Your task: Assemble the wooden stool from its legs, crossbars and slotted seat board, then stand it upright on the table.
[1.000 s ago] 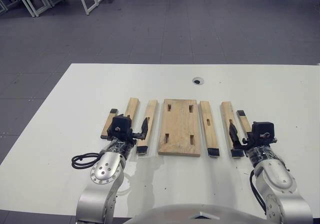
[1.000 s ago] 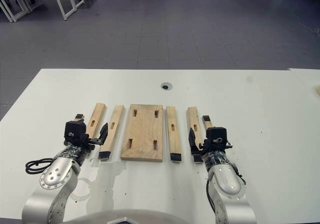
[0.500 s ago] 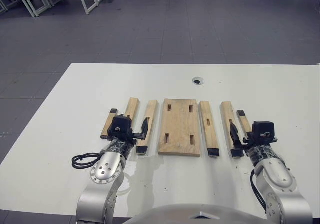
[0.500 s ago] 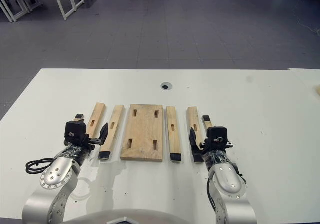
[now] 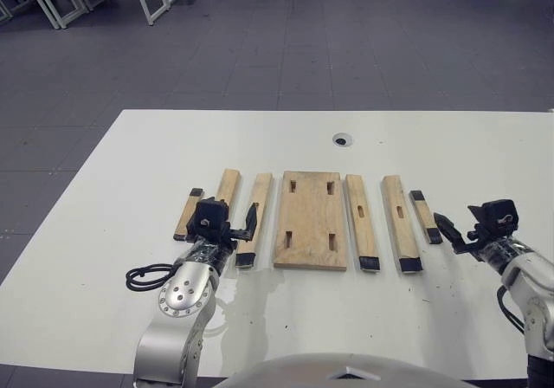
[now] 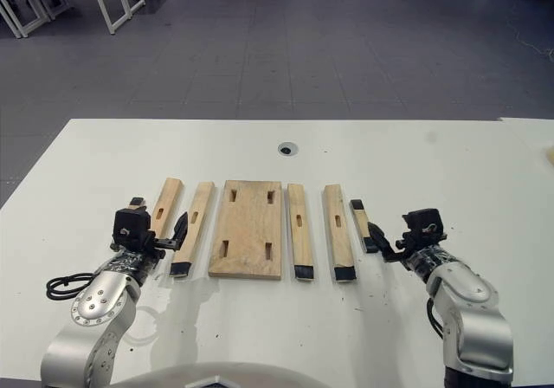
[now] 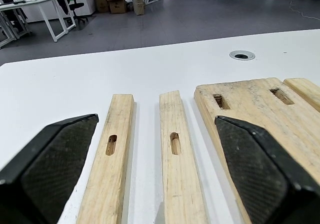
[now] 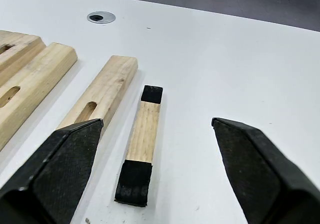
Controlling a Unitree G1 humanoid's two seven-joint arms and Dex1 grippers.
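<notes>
Assembly is showing no progress so far: every part is lying flat and loose on the white surface (image 5: 121, 171), with no joint made. At the middle of the frame the slotted seat board (image 5: 311, 220) is resting, with two legs (image 5: 254, 206) lying just left of it and two more just right, each apart from its neighbour. One short crossbar (image 5: 188, 213) is lying at the left end of the row and the other crossbar (image 5: 425, 216) at the right end. At the lower left the left end effector (image 7: 156, 118) is hovering low by the near ends of the left legs, fingers spread wide and gripping nothing. At the lower right the right end effector (image 8: 157, 121) is pointing at the right-hand crossbar, likewise gaping wide and empty. By my judgement, fitting crossbars into legs, seating legs in the board's slots and standing the stool upright are all remaining to be done.
</notes>
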